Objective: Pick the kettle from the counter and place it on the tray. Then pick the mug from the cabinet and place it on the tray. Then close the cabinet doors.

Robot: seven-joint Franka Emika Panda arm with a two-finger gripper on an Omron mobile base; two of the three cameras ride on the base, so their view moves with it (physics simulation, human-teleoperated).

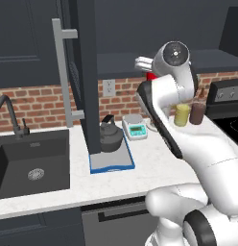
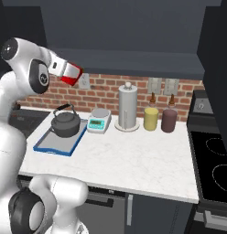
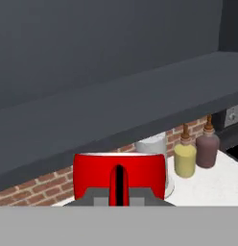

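The dark grey kettle (image 1: 110, 136) (image 2: 66, 122) stands on the blue-rimmed grey tray (image 1: 113, 162) (image 2: 51, 147) on the white counter (image 2: 133, 160). High above the tray, just in front of the open navy cabinet (image 2: 124, 32), my gripper (image 2: 68, 73) (image 3: 119, 196) is shut on the red mug (image 2: 73, 75) (image 3: 92, 175) (image 1: 150, 76). In the hand view the mug's handle faces me, below the dark shelf edge (image 3: 116, 115). The left cabinet door (image 1: 87, 72) stands open over the tray, its grey bar handle (image 1: 61, 72) outward. The right door (image 2: 220, 68) is open too.
A white-and-teal scale (image 2: 99, 121) sits right of the tray, then a paper-towel roll (image 2: 127, 107), a yellow jar (image 2: 151, 119) and a maroon jar (image 2: 169, 121). The dark sink (image 1: 29, 163) lies left, the stove (image 2: 211, 169) right.
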